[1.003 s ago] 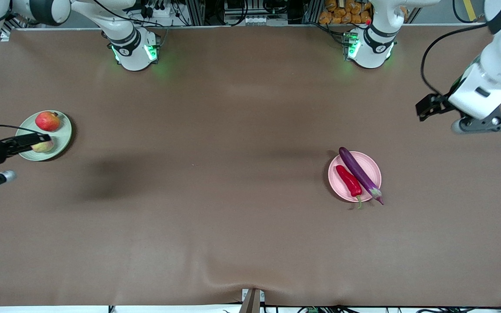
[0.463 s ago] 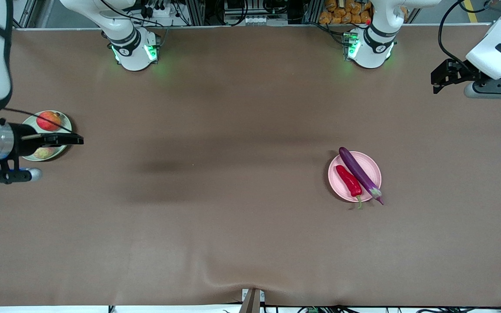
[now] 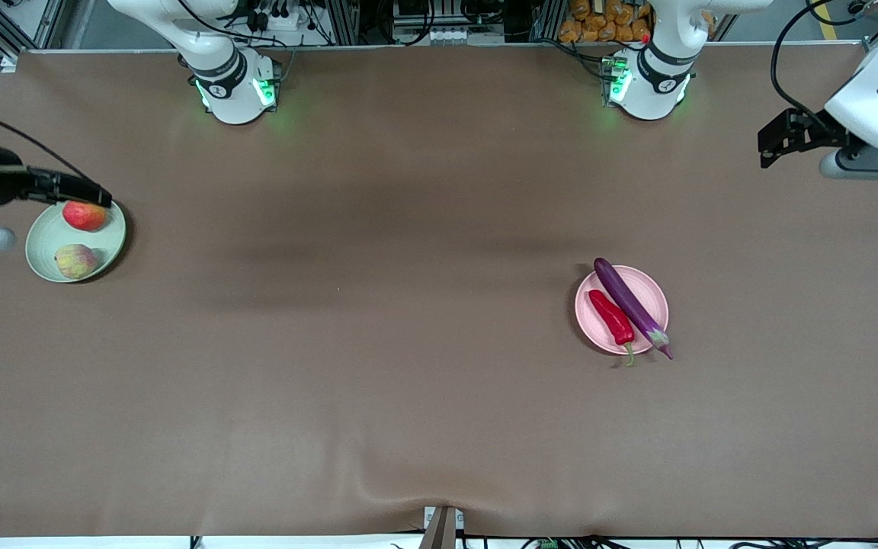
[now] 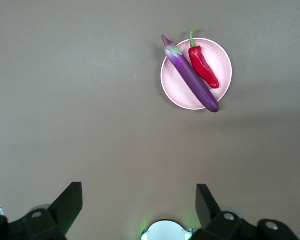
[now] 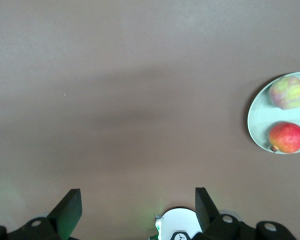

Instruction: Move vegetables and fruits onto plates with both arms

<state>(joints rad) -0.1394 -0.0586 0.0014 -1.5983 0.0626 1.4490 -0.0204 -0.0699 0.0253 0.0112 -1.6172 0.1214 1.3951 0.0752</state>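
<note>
The pale green plate (image 3: 46,236) holds the round red fruit (image 3: 84,215) and the yellow-green fruit (image 3: 75,261). The pink plate (image 3: 648,288) holds the purple eggplant (image 3: 629,303) and the red chili (image 3: 611,318) side by side; the eggplant's stem end overhangs the rim. My right gripper (image 3: 100,200) is open and empty, high over the green plate's rim by the red fruit. My left gripper (image 3: 774,141) is open and empty, high over bare table at the left arm's end. The left wrist view shows its gripper (image 4: 138,200), the pink plate (image 4: 217,57), eggplant (image 4: 192,80) and chili (image 4: 204,67). The right wrist view shows its gripper (image 5: 138,200), the green plate (image 5: 262,117) and both fruits.
A brown cloth covers the table. The right arm's base (image 3: 235,88) and the left arm's base (image 3: 646,84) stand along the edge farthest from the front camera. A small fitting (image 3: 443,526) sits at the nearest table edge.
My right gripper has swung from over the yellow-green fruit to over the plate's rim by the red fruit. My left gripper has risen and drawn away from the pink plate.
</note>
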